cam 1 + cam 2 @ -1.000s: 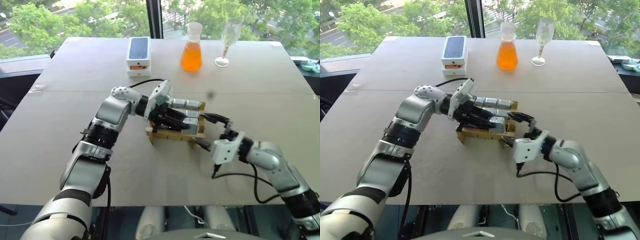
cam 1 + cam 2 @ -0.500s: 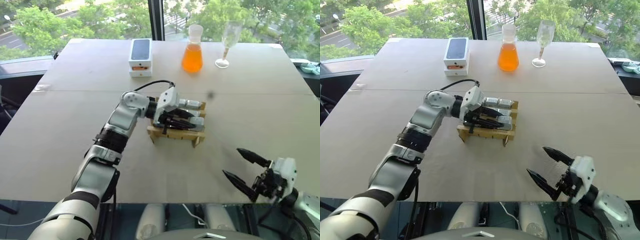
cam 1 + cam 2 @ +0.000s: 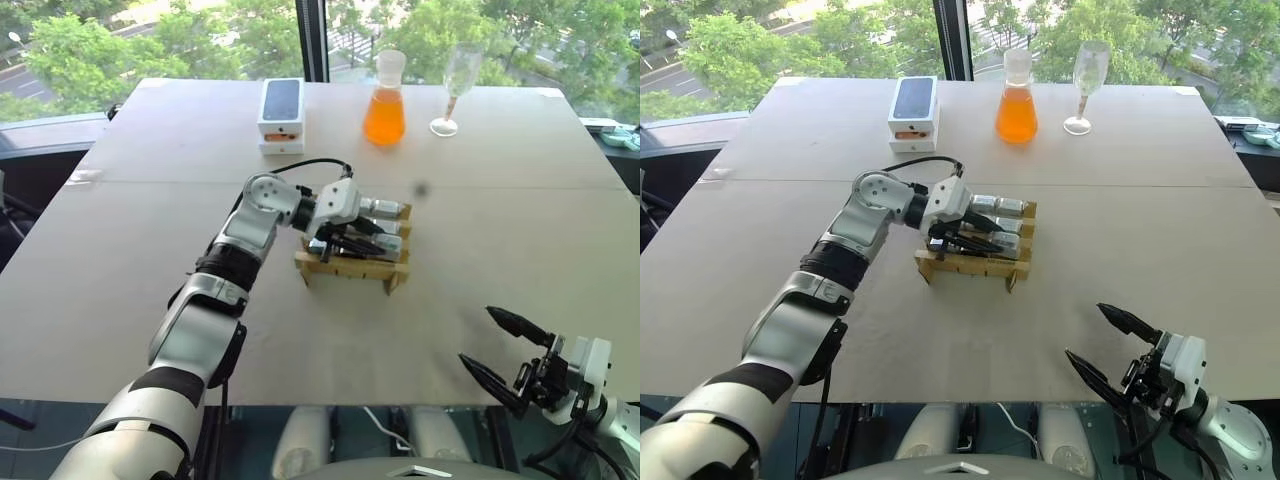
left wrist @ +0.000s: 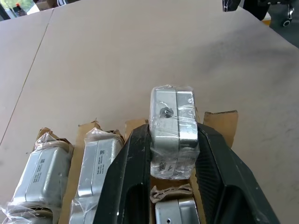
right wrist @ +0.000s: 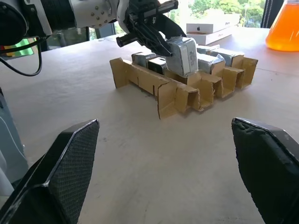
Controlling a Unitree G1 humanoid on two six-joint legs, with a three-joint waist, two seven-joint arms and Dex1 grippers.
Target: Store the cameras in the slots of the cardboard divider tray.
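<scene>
Right claw (image 3: pixel 510 350) has withdrawn, spread and empty, well clear of the tray (image 3: pixel 352 264); left claw (image 4: pixel 174 186) still pinches a camera (image 4: pixel 172 130) over its slot.

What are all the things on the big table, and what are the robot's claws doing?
Tan cardboard divider tray: one, middle of the table.
Plastic-wrapped silver-grey cameras: several in the tray's slots, exact count hard to tell; one more camera held over the tray.
White phone box with a dark top: one, far side, towards the left.
Glass flask of orange liquid: one, far side, centre.
Clear wine glass: one, right of the flask.
Beige table: one, under everything.
Left claw: black, shut on the held camera.
Right claw: black, open, at the near right edge of the table.
</scene>
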